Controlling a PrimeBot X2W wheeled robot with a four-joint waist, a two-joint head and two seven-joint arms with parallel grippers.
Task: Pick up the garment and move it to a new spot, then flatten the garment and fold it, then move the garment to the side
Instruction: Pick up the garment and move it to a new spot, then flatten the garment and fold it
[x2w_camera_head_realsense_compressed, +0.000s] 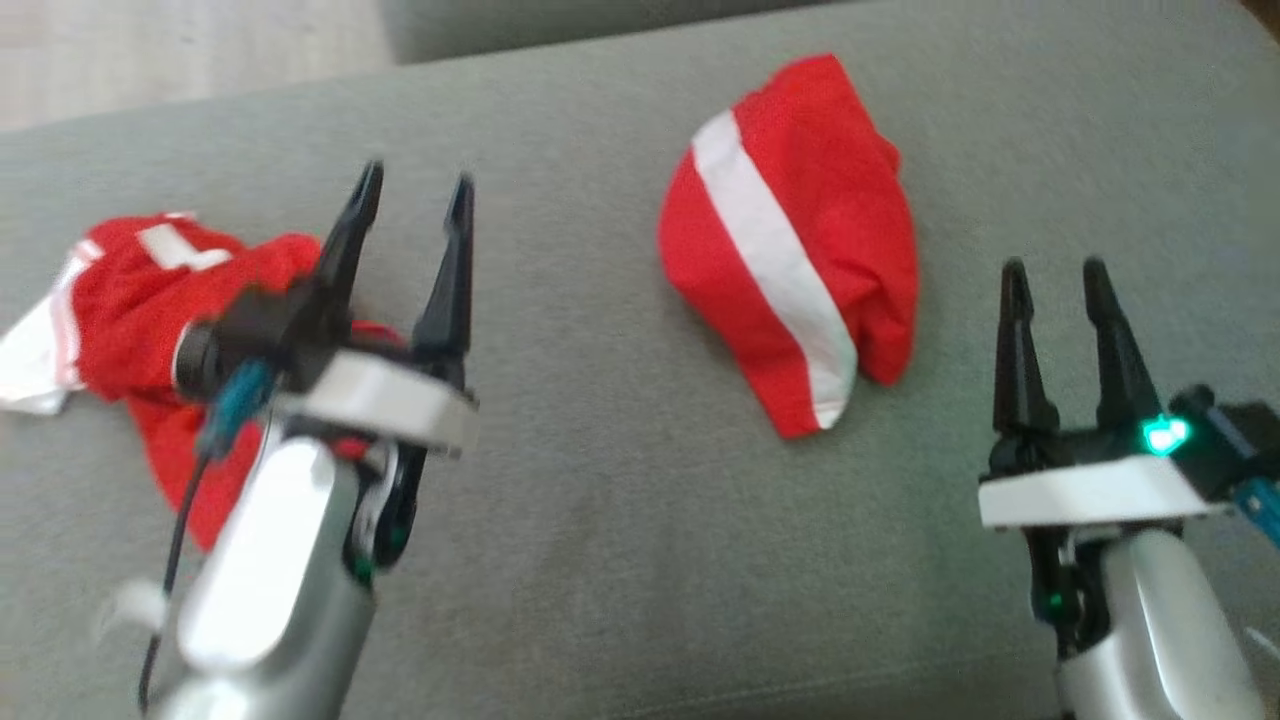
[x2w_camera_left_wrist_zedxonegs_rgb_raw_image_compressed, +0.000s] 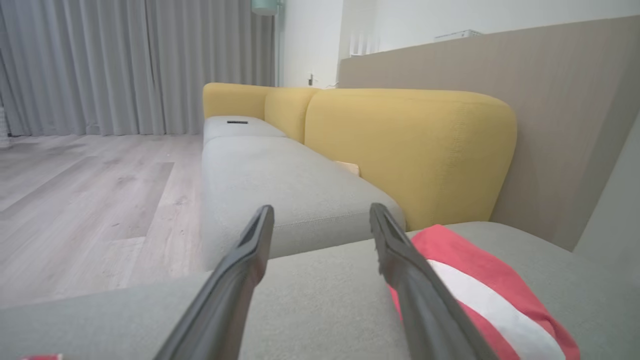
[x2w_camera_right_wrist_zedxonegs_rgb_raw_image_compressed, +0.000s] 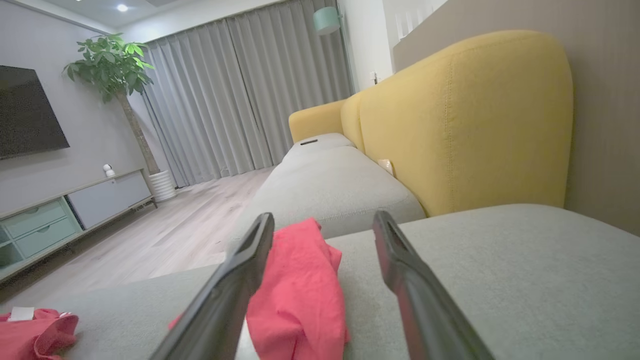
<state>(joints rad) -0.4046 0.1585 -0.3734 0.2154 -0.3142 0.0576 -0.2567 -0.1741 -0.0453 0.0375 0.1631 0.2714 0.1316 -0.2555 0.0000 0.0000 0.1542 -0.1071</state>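
Head view: left gripper (x2w_camera_head_realsense_compressed: 416, 185) has its two dark fingers spread wide, with nothing between them. A crumpled red garment (x2w_camera_head_realsense_compressed: 140, 300) with white trim lies on the grey seat cushion (x2w_camera_head_realsense_compressed: 600, 480), to the left of this gripper and partly hidden behind its wrist. The frame is blurred there, so I cannot tell if they touch. A folded red garment (x2w_camera_head_realsense_compressed: 790, 250) with a white stripe lies ahead and to the right of the left gripper, and ahead and to the left of the right gripper (x2w_camera_head_realsense_compressed: 1055, 270), apart from both. The right gripper's fingers are also parted and empty.

Left wrist view: left gripper (x2w_camera_left_wrist_zedxonegs_rgb_raw_image_compressed: 321, 210) fingers are wide apart, with only cushion between them. The folded red garment (x2w_camera_left_wrist_zedxonegs_rgb_raw_image_compressed: 480, 280) lies just right of the right-hand finger, partly covered by it. Ahead are a yellow backrest (x2w_camera_left_wrist_zedxonegs_rgb_raw_image_compressed: 410, 145), wood floor (x2w_camera_left_wrist_zedxonegs_rgb_raw_image_compressed: 90, 200) and grey curtains (x2w_camera_left_wrist_zedxonegs_rgb_raw_image_compressed: 125, 65).

Right wrist view: right gripper (x2w_camera_right_wrist_zedxonegs_rgb_raw_image_compressed: 323, 217) fingers are wide apart and grip nothing. The folded red garment (x2w_camera_right_wrist_zedxonegs_rgb_raw_image_compressed: 300, 285) lies close ahead, partly behind the left-hand finger and partly in the gap. The crumpled red garment (x2w_camera_right_wrist_zedxonegs_rgb_raw_image_compressed: 35, 332) sits far left, well apart. Beyond are a television (x2w_camera_right_wrist_zedxonegs_rgb_raw_image_compressed: 27, 112), a potted plant (x2w_camera_right_wrist_zedxonegs_rgb_raw_image_compressed: 112, 65) and a low cabinet (x2w_camera_right_wrist_zedxonegs_rgb_raw_image_compressed: 75, 210).
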